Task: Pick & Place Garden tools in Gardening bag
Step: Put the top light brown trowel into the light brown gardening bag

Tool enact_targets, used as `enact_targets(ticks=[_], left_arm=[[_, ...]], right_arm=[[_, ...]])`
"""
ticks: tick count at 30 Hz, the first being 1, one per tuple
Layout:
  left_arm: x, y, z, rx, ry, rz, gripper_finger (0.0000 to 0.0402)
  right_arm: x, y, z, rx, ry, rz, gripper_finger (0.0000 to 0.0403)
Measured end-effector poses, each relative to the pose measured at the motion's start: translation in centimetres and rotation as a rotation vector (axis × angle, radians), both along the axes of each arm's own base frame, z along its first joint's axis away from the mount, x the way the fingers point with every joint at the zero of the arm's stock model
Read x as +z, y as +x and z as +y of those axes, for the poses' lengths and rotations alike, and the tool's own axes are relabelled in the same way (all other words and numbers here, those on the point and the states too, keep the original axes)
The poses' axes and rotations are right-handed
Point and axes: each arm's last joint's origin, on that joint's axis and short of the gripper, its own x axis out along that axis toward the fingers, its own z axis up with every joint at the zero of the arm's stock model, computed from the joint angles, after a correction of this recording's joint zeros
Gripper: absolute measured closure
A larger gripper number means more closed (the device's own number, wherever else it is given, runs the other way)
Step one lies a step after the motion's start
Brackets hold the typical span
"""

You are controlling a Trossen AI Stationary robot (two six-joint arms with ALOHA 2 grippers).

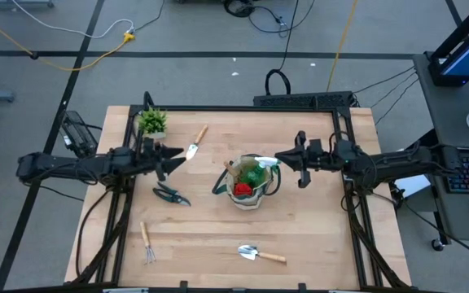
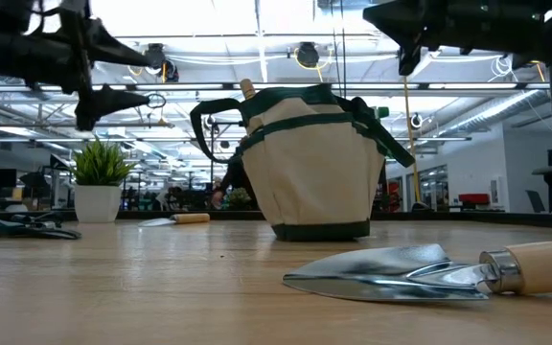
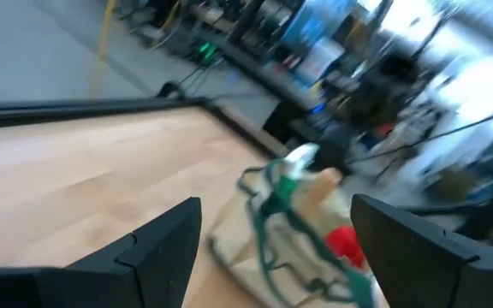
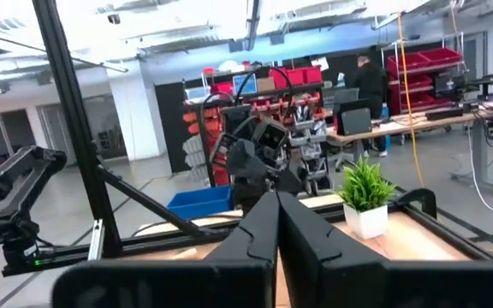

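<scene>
The beige gardening bag (image 1: 252, 185) stands upright on the table's middle. A green spray bottle (image 1: 259, 169), a red glove (image 1: 243, 190) and a wooden handle (image 1: 231, 168) stick out of its mouth. On the wood lie a trowel (image 1: 195, 142), dark pruning shears (image 1: 170, 194), a small fork (image 1: 146, 242) and a second trowel (image 1: 260, 254). My left gripper (image 1: 179, 156) hovers open to the left of the bag, pointing level at it (image 3: 264, 257). My right gripper (image 1: 280, 156) hovers shut at the bag's right, above its rim, holding nothing.
A small potted plant (image 1: 152, 122) stands at the far left corner, behind my left gripper. A black frame (image 1: 300, 101) borders the table's far edge. Bare wood lies between the bag and the near edge, apart from the fork and the near trowel (image 2: 429, 273).
</scene>
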Motion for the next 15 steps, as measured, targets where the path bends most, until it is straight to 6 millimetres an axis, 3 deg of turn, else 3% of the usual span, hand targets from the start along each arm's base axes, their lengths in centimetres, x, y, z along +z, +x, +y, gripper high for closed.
enact_targets(ticks=[7,15], left_arm=[[2.2,2.2,0.6,0.138,0.028,0.337,0.0094],[3.1,5.6,2.3,0.241,0.02,0.625,0.0094]], right_arm=[[0.0,-0.1,0.0,0.003,0.0,-0.013,0.0403],[0.1,-0.1,0.0,0.004,0.003,-0.023,0.0403]])
